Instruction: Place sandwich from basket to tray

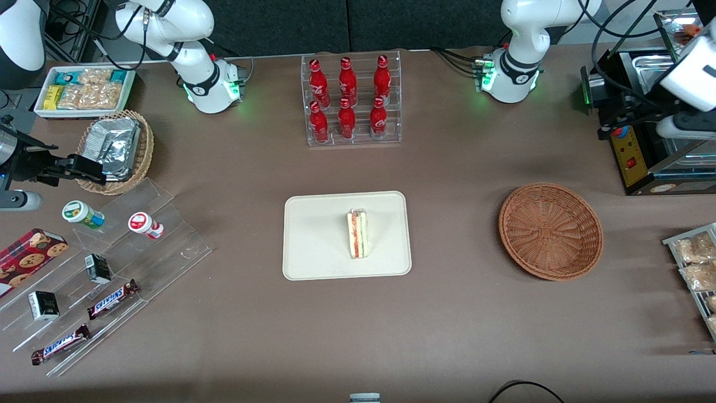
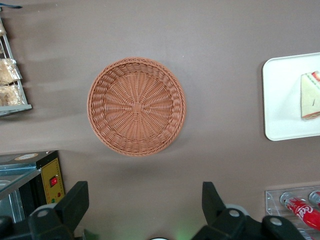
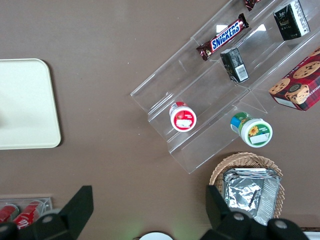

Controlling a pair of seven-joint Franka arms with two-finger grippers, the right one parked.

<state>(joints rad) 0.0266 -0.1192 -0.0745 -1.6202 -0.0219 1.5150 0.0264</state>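
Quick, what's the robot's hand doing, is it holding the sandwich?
Gripper: open, holding nothing, high above the empty basket. The sandwich is on the tray.

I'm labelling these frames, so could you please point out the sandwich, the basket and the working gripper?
sandwich (image 1: pixel 358 234), front view, on its striped filling edge.
basket (image 2: pixel 136 106), left wrist view, centre of its woven floor.
gripper (image 2: pixel 145 205), left wrist view, midway between its open jaws, above the table.

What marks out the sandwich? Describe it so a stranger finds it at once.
Start at the cream tray in the middle of the table, nearer the front camera than the rack of red bottles. The sandwich stands on it, the only thing there: a pale bread wedge with red, orange and green layers. The end effector hangs open above the empty brown basket.
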